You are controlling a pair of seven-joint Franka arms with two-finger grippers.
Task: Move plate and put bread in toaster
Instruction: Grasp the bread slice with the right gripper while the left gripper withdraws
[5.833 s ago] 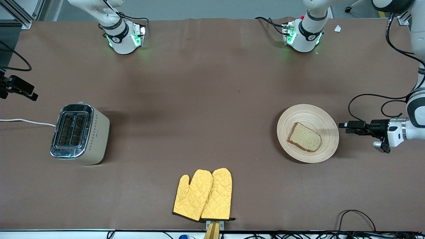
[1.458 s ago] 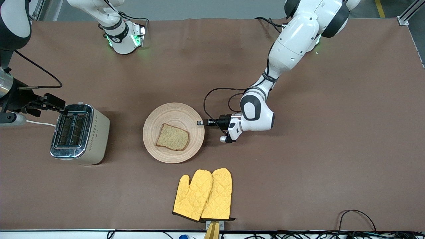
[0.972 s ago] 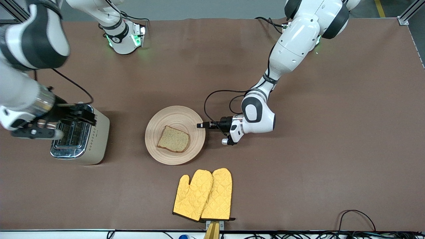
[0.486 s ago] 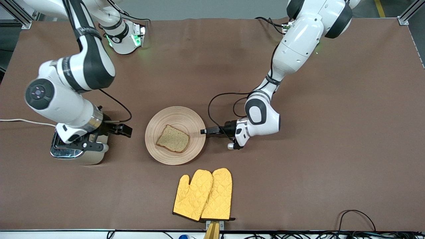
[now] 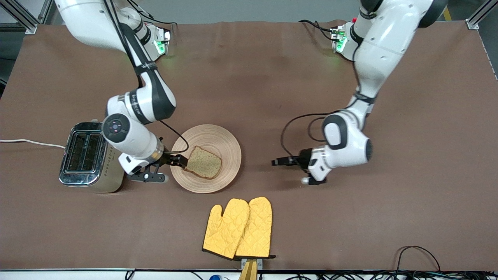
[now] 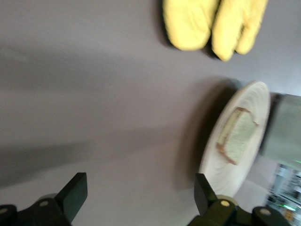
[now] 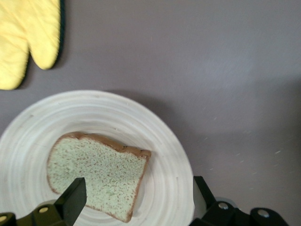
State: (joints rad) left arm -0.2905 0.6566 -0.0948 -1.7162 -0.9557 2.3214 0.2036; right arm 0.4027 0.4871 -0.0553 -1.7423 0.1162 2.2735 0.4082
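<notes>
The pale wooden plate (image 5: 210, 134) lies mid-table with the speckled bread (image 5: 204, 162) on it. The toaster (image 5: 83, 151) stands beside the plate toward the right arm's end. My right gripper (image 5: 179, 160) is open, well above the plate at the bread's toaster-side edge. In the right wrist view my right gripper (image 7: 138, 200) has one finger over the bread (image 7: 99, 169) and the other over the rim of the plate (image 7: 164, 141). My left gripper (image 5: 277, 161) is open and empty over bare table, apart from the plate. The left wrist view shows my left gripper (image 6: 139, 195) and, farther off, the plate (image 6: 214, 169) and the bread (image 6: 237, 136).
A pair of yellow oven mitts (image 5: 239, 227) lies nearer the front camera than the plate, at the table's front edge; they also show in the left wrist view (image 6: 211, 23). The toaster's white cord (image 5: 31, 142) runs off the right arm's end of the table.
My right gripper has swung from beside the toaster to over the plate at the bread's edge. My left gripper has drawn back from the plate's rim toward its own end. The plate stayed put.
</notes>
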